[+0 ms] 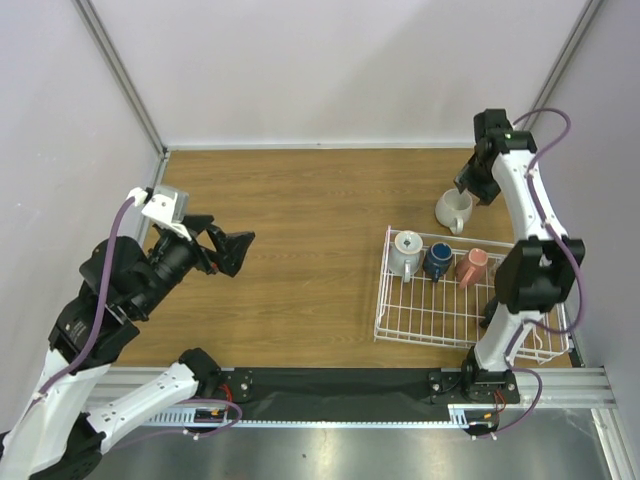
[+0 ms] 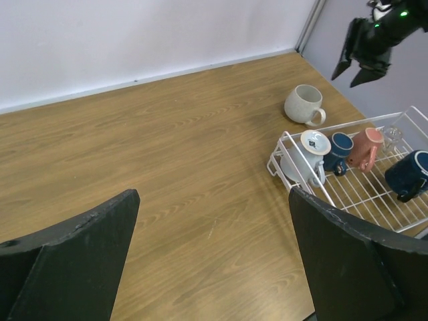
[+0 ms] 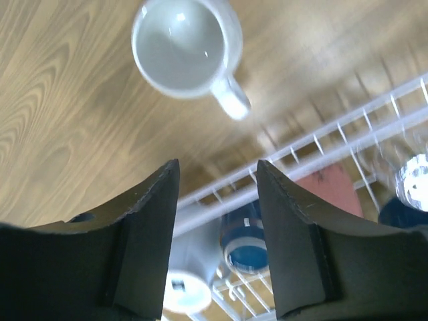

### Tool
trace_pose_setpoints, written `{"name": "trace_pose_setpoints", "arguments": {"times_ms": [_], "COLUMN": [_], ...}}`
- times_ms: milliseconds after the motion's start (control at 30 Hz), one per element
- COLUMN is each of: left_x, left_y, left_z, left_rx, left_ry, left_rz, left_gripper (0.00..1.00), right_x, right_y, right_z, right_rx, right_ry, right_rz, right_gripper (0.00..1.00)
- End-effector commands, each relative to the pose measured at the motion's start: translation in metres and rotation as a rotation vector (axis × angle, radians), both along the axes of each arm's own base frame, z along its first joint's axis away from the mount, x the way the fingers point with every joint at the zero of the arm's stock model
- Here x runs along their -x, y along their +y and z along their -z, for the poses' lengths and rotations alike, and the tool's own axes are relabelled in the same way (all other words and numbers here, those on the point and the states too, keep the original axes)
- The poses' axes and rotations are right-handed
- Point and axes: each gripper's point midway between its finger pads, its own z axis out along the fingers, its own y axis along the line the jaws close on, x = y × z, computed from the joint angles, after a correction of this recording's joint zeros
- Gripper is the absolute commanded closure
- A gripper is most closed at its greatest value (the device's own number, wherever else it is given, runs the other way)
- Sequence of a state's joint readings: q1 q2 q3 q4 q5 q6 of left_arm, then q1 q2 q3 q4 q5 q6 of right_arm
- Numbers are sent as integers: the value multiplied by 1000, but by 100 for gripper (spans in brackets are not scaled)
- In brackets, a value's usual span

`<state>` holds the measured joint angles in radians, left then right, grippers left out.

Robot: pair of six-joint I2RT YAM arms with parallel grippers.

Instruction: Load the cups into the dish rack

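Your right gripper [image 3: 217, 175] hangs half open and empty, lined up above the cream mug [image 3: 179, 48] outside the rack [image 1: 380, 300]; left gripper [image 2: 214, 194] sits wide open, empty.

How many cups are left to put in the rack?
Just one. Five sit in the dish rack: a pale mug, a dark blue cup, a pink cup, a second dark blue mug and a small glass. Nothing is in hand: the right gripper hangs open above the cream mug, which sits on the table just outside the rack. The left gripper waits open, far off.
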<state>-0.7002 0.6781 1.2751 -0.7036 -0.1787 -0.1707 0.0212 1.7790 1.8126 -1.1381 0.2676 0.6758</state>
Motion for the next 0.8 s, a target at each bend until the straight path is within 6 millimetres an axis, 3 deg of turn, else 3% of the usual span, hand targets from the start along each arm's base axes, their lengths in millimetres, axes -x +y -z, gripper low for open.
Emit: {"name": "trace_pose_setpoints", "arguments": {"times_ms": [0, 100, 133, 333, 367, 667, 767], "left_x": [8, 12, 12, 12, 12, 7, 8], "left_y": [1, 0, 0, -5, -7, -26, -31], "left_z": [-1, -1, -2, -4, -5, -2, -12], "left_rx": [50, 79, 87, 135, 137, 144, 193], "left_ry": [27, 53, 61, 93, 97, 162, 157], "left_rz": [5, 13, 7, 9, 18, 63, 78], "left_gripper": [0, 0, 0, 0, 0, 0, 0], "right_x": [-27, -36, -41, -62, -64, -67, -72], "right_y": [-21, -31, -29, -32, -32, -36, -35], "right_z": [3, 18, 33, 57, 69, 102, 110], "right_rx": [28, -12, -38, -41, -42, -64, -75], "right_ry": [1, 33, 64, 87, 111, 166, 166], "right_rz": [-43, -60, -79, -146, -157, -167, -175], "right_gripper": [44, 42, 42, 42, 43, 50, 55]}}
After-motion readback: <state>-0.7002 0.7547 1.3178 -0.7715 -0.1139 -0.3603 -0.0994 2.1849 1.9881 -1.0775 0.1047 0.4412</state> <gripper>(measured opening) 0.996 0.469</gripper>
